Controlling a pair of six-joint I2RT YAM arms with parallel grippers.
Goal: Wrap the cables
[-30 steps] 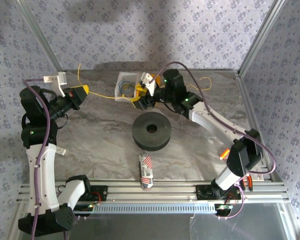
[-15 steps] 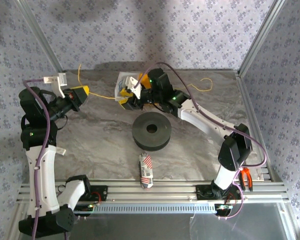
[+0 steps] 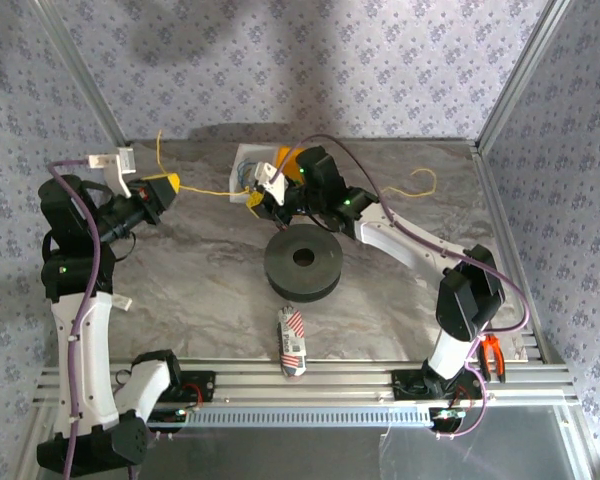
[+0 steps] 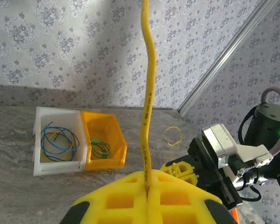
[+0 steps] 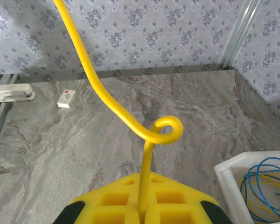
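Judging from above, we see across the tabletop point(image 3: 200, 290) a black spool point(image 3: 302, 262) lying idle; the left wrist view instead reveals coils in the white bin point(image 4: 60, 167) and yellow bin point(image 4: 105, 161). Left fingers point(image 4: 126, 200) and right fingers point(image 5: 116, 205) each pinch the yellow wire point(image 3: 212, 192) strung between them; pulling apart could tear it free.

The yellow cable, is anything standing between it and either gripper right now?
Nothing visible does. The left gripper and the right gripper are each shut on the yellow cable, which spans between them. The black spool sits nearer the bases, apart from that strand.
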